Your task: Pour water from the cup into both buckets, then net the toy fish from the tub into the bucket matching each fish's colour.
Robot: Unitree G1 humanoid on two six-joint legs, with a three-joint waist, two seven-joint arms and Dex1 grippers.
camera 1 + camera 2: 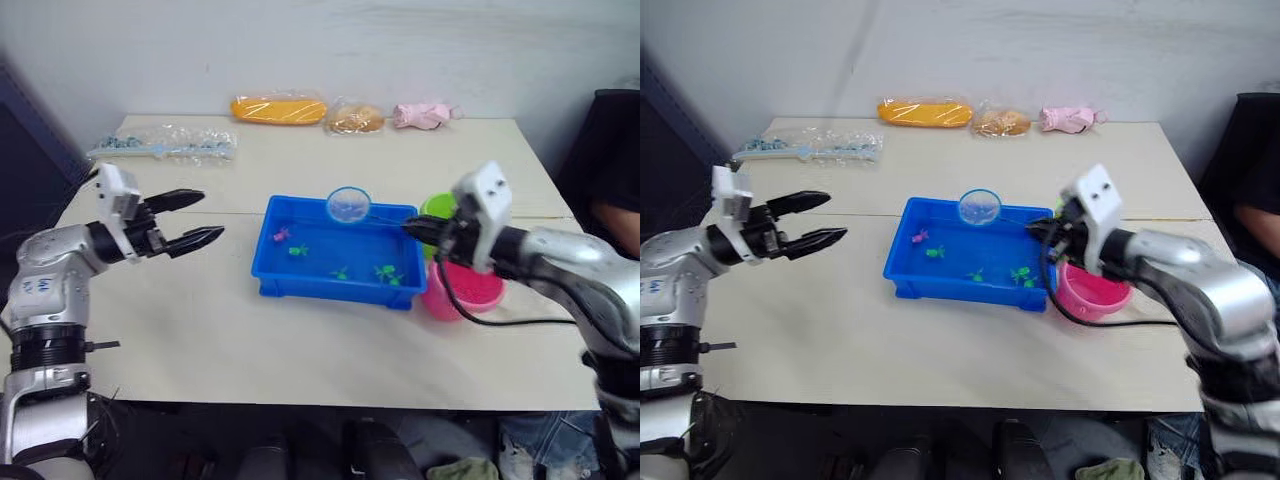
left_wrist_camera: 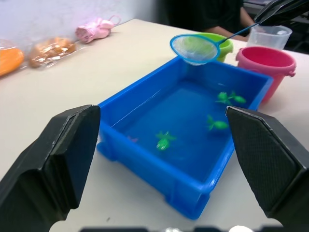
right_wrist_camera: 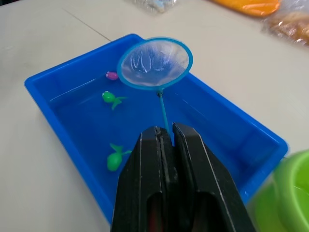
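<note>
The net (image 3: 154,63) handle is pinched in the right claw (image 3: 166,137), hoop held ahead over the blue tub (image 1: 300,280). Left claw (image 1: 195,220) is spread, beside the tub.

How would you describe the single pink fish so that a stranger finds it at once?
Look at the blue tub in the middle of the table. In its far corner on the robot's left lies the pink fish, beside a green fish. It is the one pink fish there; the others are green.
</note>
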